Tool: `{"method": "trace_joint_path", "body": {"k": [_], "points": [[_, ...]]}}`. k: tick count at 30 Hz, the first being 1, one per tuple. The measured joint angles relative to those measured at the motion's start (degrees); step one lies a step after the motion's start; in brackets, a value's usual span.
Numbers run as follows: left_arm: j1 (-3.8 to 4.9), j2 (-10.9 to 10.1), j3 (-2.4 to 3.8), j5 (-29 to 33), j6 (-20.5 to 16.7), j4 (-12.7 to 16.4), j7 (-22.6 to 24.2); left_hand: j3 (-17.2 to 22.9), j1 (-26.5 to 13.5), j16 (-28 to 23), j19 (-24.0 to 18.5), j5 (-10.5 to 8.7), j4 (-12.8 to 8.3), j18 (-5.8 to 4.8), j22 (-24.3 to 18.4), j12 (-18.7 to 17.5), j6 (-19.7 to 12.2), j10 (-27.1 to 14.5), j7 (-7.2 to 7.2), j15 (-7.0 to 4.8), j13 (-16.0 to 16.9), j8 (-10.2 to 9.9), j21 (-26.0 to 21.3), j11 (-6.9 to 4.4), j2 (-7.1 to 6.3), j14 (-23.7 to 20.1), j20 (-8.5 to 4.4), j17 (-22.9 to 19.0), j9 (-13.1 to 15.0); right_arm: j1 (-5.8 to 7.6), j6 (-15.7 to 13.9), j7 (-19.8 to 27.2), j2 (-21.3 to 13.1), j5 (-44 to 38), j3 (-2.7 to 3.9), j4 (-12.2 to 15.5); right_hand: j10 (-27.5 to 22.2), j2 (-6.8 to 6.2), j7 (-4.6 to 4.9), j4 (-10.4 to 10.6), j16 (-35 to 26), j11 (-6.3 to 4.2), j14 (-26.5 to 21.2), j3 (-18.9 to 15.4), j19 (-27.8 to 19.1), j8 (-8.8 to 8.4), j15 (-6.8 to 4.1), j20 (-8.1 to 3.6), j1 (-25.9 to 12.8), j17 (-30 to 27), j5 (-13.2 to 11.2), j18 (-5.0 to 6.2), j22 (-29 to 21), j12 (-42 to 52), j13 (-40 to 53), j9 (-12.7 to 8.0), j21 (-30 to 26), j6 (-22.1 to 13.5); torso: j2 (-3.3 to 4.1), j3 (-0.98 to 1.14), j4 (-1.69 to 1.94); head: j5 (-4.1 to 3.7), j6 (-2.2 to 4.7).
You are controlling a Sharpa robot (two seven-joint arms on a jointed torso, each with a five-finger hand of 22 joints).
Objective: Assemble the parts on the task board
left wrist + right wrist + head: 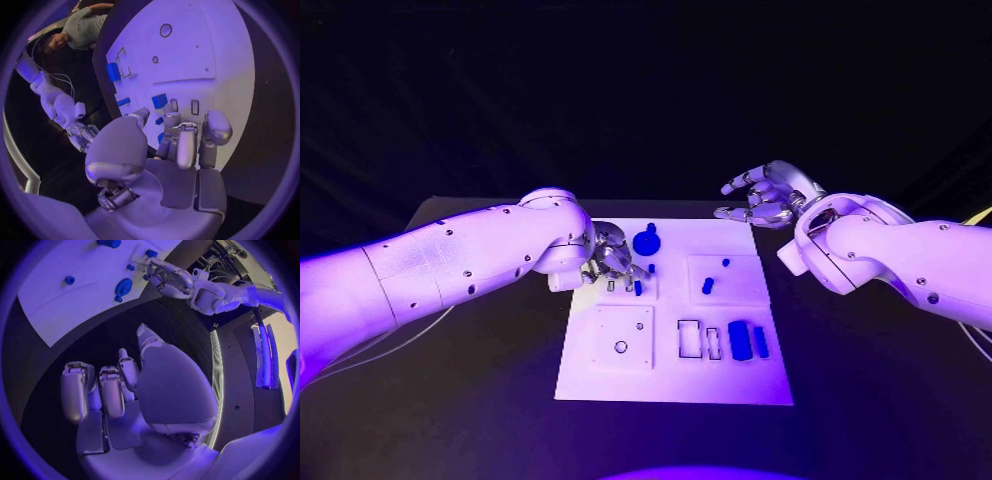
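— White task board [733, 385] sits mid-table; blue blocks [740, 340] lie nearest me, a round blue part [646, 240] farther back.
— Left hand [610, 265]?
— Fingers pointing down above the board; its grip is hidden, I cannot tell.
— Right hand [764, 198]?
— Beyond the far edge, fingers apart, holding nothing.

A smooth, matt white surface is shown by the task board [733, 375], set on a matt black table [488, 400]; glossy plastic shells are seen on the arms, metallic fingers [759, 195] on the hands
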Motion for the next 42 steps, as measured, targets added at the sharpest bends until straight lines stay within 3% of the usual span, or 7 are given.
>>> {"method": "trace_joint_path", "body": {"k": [16, 26, 33, 42], "points": [[-0.04, 0.22, -0.46, 1.13, 0.82, -0.16, 0.05, 0.00, 0.05, 0.00, 0.00, 0.00, 0.00, 0.00, 0.21, 0.00, 0.00, 0.00, 0.00, 0.00, 0.00, 0.00, 0.65, 0.00, 0.04, 0.00, 0.00, 0.00, 0.28, 0.00, 0.16, -0.01, 0.13, 0.00, -0.01, -0.05, -0.02, 0.00, 0.00, 0.00, 0.00, 0.00, 0.00, 0.00, 0.00, 0.00, 0.00, 0.00, 0.00, 0.00, 0.00, 0.00, 0.00, 0.00, 0.00, 0.00, 0.00, 0.00, -0.02, 0.00, 0.01, -0.16, -0.13], [-0.04, 0.20, -0.49, 1.59, 0.72, -0.17, 0.14, 0.00, 1.79, 0.00, 0.01, 0.00, 0.00, -0.01, 0.39, 0.00, 0.00, 0.00, 0.00, 0.00, 0.00, 0.00, 0.65, 0.00, 1.76, 0.00, 0.00, 0.00, 0.89, 0.00, 0.42, -0.14, 0.24, 0.00, -0.01, -0.10, 0.00, 0.00, -0.01, 0.00, -0.01, 0.00, 0.00, 0.00, 0.00, 0.00, 0.00, 0.00, 0.00, 0.00, 0.00, 0.00, 0.00, 0.00, 0.00, 0.00, -0.88, 0.01, 0.01, 0.01, 0.05, -0.21, -0.25], [-0.04, 0.19, -0.50, 2.05, 0.66, -0.17, 0.19, 0.02, 5.90, 0.00, 0.01, 0.00, 0.00, -0.01, 0.98, 0.00, -0.02, -0.02, -0.02, 0.00, 0.00, 0.00, 0.66, -0.02, 2.94, 0.00, 0.00, 0.00, 1.91, 0.00, 0.57, -0.22, 0.26, -0.01, -0.01, -0.14, 0.00, 0.00, -0.01, 0.00, -0.01, 0.00, 0.00, 0.00, 0.00, 0.00, 0.00, 0.00, 0.00, 0.00, 0.00, -0.01, 0.00, 0.00, 0.00, 0.00, -0.88, 0.01, 0.03, 0.01, 0.02, -0.18, -0.36], [-0.04, 0.19, -0.50, 2.25, 0.84, -0.27, 0.21, 0.02, 6.71, 0.00, 0.01, 0.00, 0.00, -0.01, 1.02, 0.00, -0.03, -0.02, -0.02, -0.01, 0.00, 0.00, 0.66, -0.02, 2.71, 0.00, 0.00, 0.00, 1.94, 0.00, 0.69, -0.26, 0.27, -0.01, -0.01, -0.15, -0.02, 0.00, -0.02, 0.00, -0.10, 0.00, 0.00, 0.00, 0.00, 0.01, 0.00, 0.00, -0.01, 0.00, 0.00, -0.01, 0.00, 0.00, 0.00, 0.00, -0.88, 0.02, 0.04, 0.03, 0.02, -0.26, -0.51]]}}
